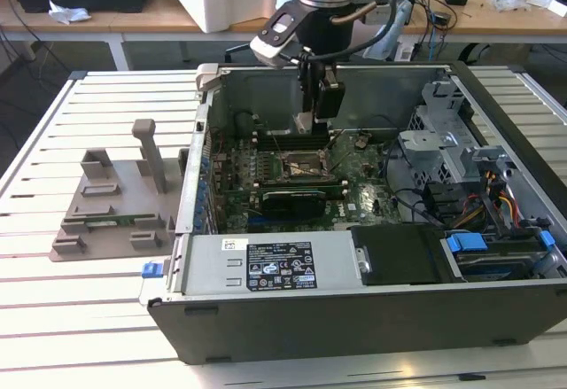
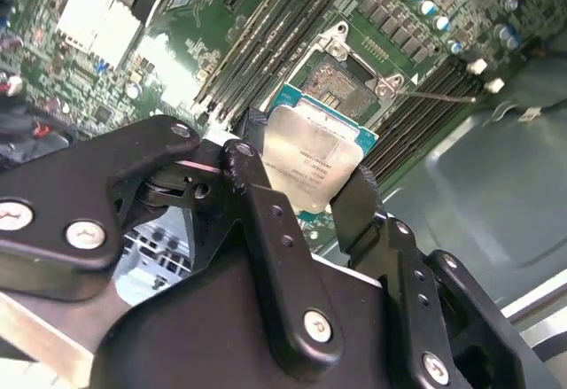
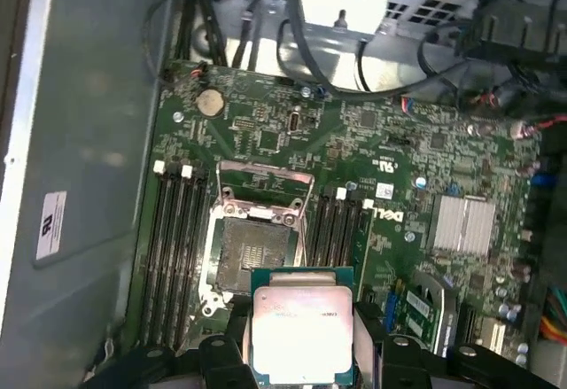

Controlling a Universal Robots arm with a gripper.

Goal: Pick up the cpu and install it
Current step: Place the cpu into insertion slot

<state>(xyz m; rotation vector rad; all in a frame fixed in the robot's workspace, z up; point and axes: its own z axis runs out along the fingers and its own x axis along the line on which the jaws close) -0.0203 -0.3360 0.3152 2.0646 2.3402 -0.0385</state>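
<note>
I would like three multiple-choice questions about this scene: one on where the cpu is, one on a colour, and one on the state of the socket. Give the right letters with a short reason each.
1. Where is the cpu?
A. seated in the socket
B. held in the gripper, over the board
C. lying flat on the board

2. What colour is the board?
A. green
B. red
C. white

3. In what state is the socket?
A. shut
B. filled
C. open and empty

Answers:
1. B: in both wrist views the gripper clamps the cpu's edges, with the board beyond it.
2. A: the board's surface is green in every view.
3. C: the socket's frame is raised and its bed is bare.
</note>
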